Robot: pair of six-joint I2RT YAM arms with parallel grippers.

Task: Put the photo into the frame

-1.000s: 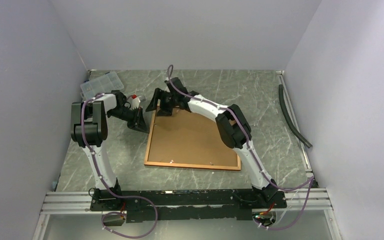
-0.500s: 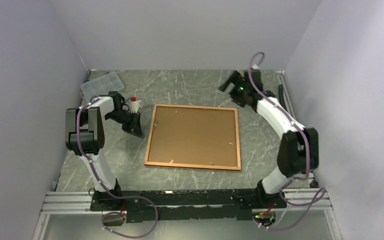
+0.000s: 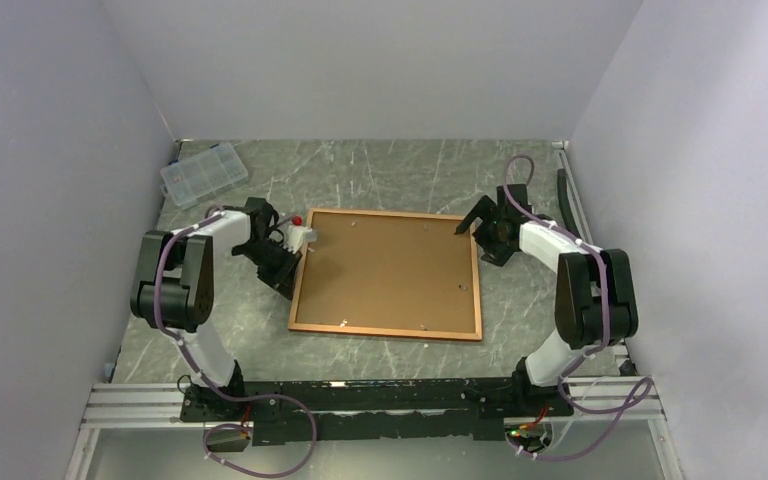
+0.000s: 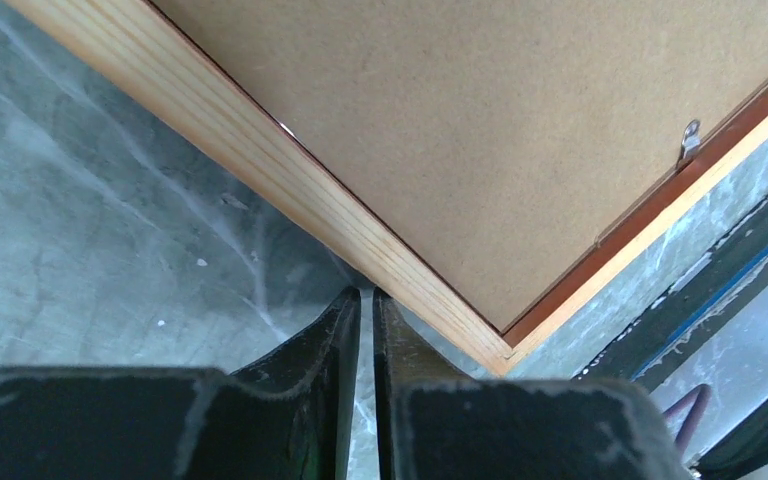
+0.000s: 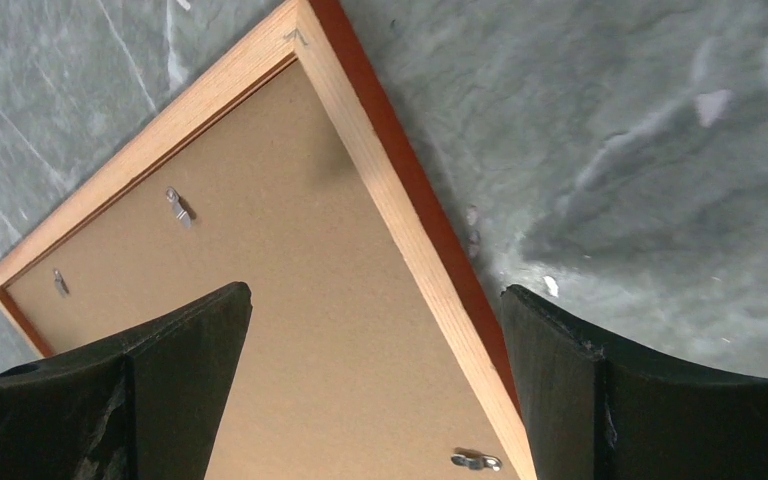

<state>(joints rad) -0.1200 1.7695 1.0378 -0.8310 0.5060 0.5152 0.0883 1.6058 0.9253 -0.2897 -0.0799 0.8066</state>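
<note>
The frame lies in the middle of the counter, the board inside it. Left hand at its left side, right hand at its right.

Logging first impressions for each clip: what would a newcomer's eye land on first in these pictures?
The large frame lies face down in the middle of the table, its brown backing board facing up. The right gripper hangs wide open over the frame's far right corner. The left gripper, fingers nearly together and holding nothing, sits just outside the frame's left edge.
</note>
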